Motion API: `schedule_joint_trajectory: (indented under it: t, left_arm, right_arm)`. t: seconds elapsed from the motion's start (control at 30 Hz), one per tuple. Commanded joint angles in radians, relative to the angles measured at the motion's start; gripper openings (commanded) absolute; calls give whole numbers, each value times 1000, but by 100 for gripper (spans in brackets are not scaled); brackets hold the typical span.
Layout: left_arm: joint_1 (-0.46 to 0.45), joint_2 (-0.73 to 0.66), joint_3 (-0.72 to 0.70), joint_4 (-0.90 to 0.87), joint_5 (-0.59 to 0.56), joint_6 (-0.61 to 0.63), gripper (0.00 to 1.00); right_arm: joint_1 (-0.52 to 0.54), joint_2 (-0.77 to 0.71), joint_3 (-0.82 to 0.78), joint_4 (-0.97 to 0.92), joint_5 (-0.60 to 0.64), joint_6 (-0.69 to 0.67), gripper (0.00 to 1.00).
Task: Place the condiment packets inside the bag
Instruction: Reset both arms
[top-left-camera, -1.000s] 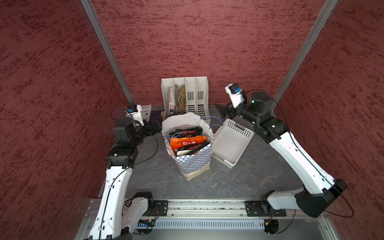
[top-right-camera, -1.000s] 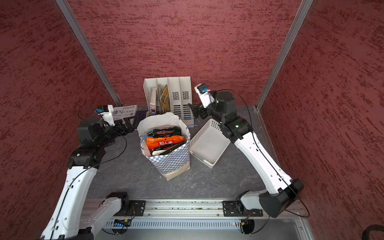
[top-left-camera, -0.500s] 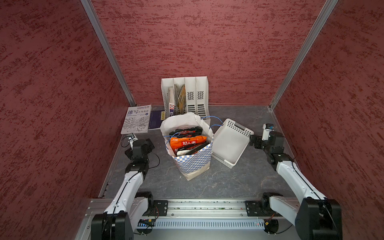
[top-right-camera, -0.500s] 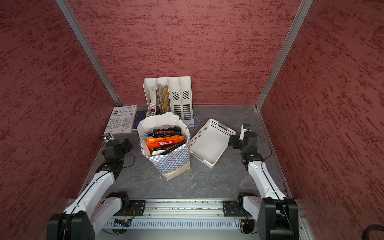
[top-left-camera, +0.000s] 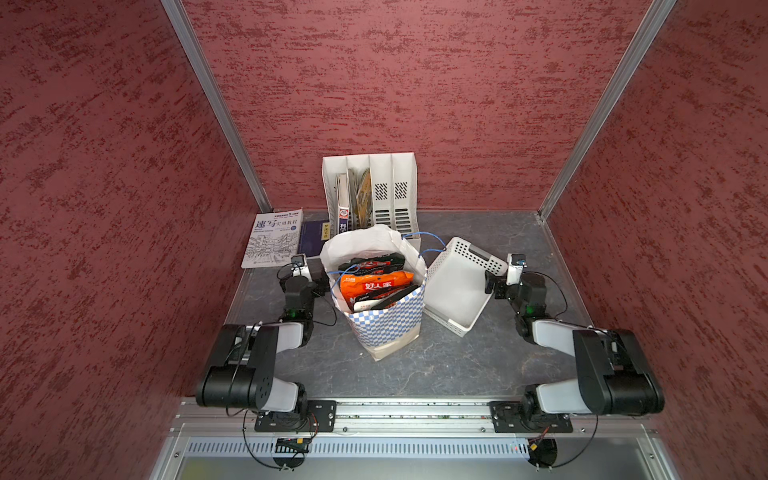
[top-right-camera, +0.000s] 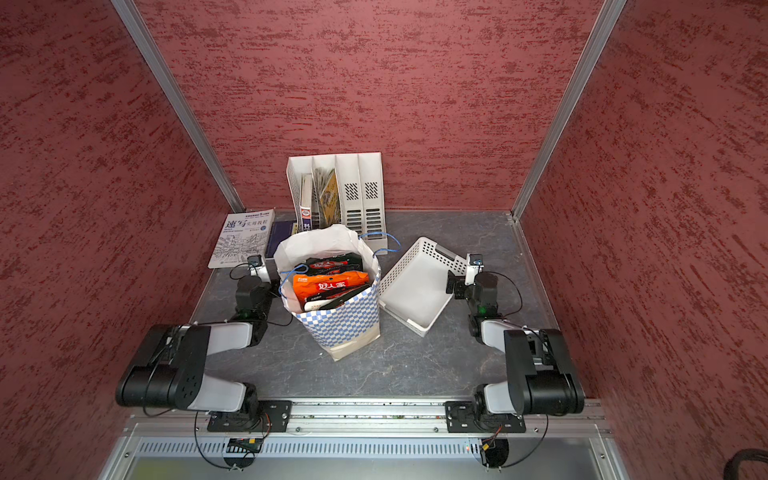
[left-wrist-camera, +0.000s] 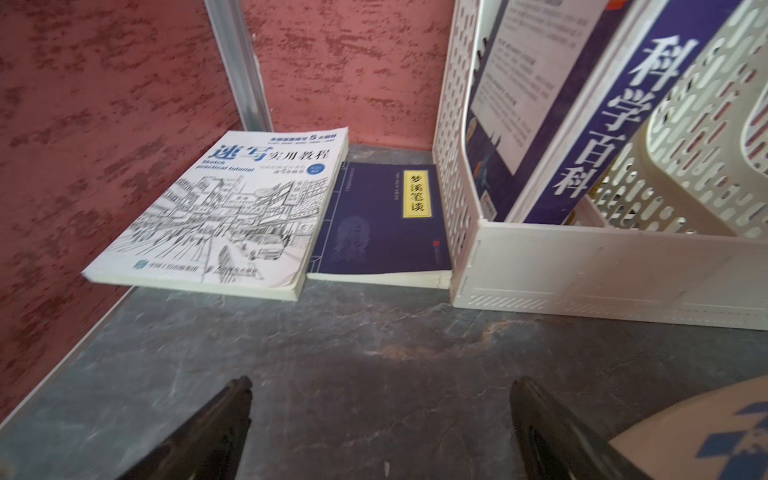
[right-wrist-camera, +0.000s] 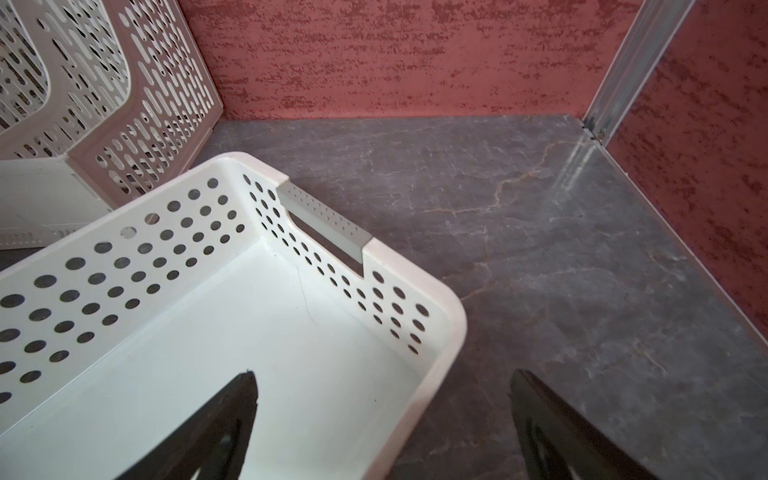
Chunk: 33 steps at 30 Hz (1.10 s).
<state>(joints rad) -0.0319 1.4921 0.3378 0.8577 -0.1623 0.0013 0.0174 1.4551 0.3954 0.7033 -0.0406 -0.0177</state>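
1. The bag (top-left-camera: 386, 328) is seen standing upright near the middle of the counter (top-left-camera: 436, 374), with its mouth open upward and its checked band facing the front. It is shown in both top views.
2. The condiment packets (top-left-camera: 376, 284) are found inside the bag, set on edge and packed together. An orange-red one is flanked by black ones, and their upper edges lie close to the bag's rim.
3. One of the blue cord handles (top-left-camera: 415, 239) is draped over the bag's far side. Another is curled at the near left of the mouth.
4. The left hand (left-wrist-camera: 380, 386) is released, with its jaws spread wide and nothing between them. It is held low over bare counter just beside the bag's left side, and a corner of the bag is caught in the left wrist view.
5. The right hand (right-wrist-camera: 382, 376) is likewise released and holds nothing. One finger is seen over the inside of the basket (right-wrist-camera: 453, 316) and the other over bare counter, with the basket's rim between them. Whether the rim is touched cannot be told.
6. The basket is placed just beside the bag on the right.
7. The file rack (top-left-camera: 399, 187) is stood against the back wall behind the bag, with books kept in its two left compartments.
8. A sketch book (left-wrist-camera: 220, 216) and a dark blue book (left-wrist-camera: 378, 224) are laid flat in the back left corner. The dark blue book lies between the sketch book and the file rack.
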Motion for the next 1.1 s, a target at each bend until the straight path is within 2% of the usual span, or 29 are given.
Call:
schedule_joint_trajectory:
  t: [0.0, 0.17, 0.67, 1.07]
  left_arm:
    - [11, 26, -11, 122, 84, 35, 100]
    - [65, 34, 33, 43, 150, -11, 100]
    - [48, 35, 32, 53, 123, 1, 100]
    - [75, 34, 43, 27, 177, -12, 100]
  right_arm:
    - [9, 85, -8, 206, 23, -23, 99]
    - [5, 90, 3, 180, 43, -5, 99]
    - [-5, 84, 0, 179, 31, 1, 99]
    - [-6, 85, -1, 180, 31, 1, 99]
